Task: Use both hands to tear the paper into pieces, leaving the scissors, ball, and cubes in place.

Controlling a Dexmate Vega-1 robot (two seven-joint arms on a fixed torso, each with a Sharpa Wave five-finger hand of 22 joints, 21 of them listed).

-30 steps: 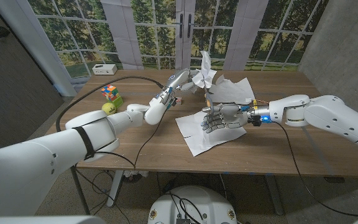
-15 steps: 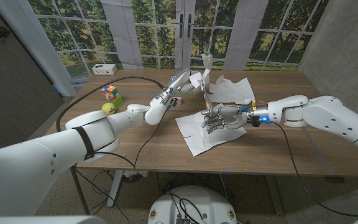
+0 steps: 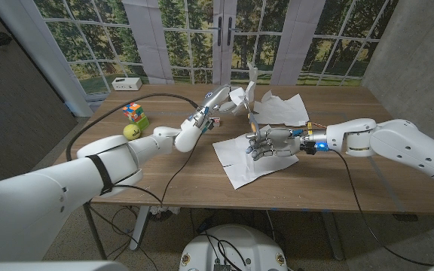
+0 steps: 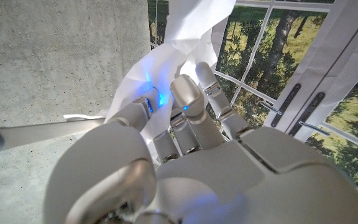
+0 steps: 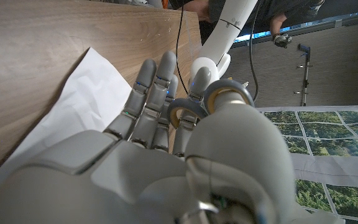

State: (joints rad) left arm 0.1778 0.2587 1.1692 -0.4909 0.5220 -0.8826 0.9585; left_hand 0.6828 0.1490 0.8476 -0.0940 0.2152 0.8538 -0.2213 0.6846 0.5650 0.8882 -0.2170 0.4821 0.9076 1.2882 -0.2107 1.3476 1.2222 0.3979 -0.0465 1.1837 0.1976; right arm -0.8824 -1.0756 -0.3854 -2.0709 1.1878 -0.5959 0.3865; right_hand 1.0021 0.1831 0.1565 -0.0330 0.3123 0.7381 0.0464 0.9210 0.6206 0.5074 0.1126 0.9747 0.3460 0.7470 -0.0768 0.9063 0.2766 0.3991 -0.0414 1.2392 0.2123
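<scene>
Our left hand (image 3: 221,96) is raised over the far side of the worktop (image 3: 164,169) and grasps a crumpled, torn piece of paper (image 3: 246,92), its fingers (image 4: 188,99) curled into the sheet. Our right hand (image 3: 268,141) hovers with a pair of scissors in its fingers, just above the large flat sheet (image 3: 239,162), which lies under and ahead of it on the near side. That sheet is nearer the right hand, and its long axis runs diagonally toward us. We judge the next tear needs the left hand brought down to it.
</scene>
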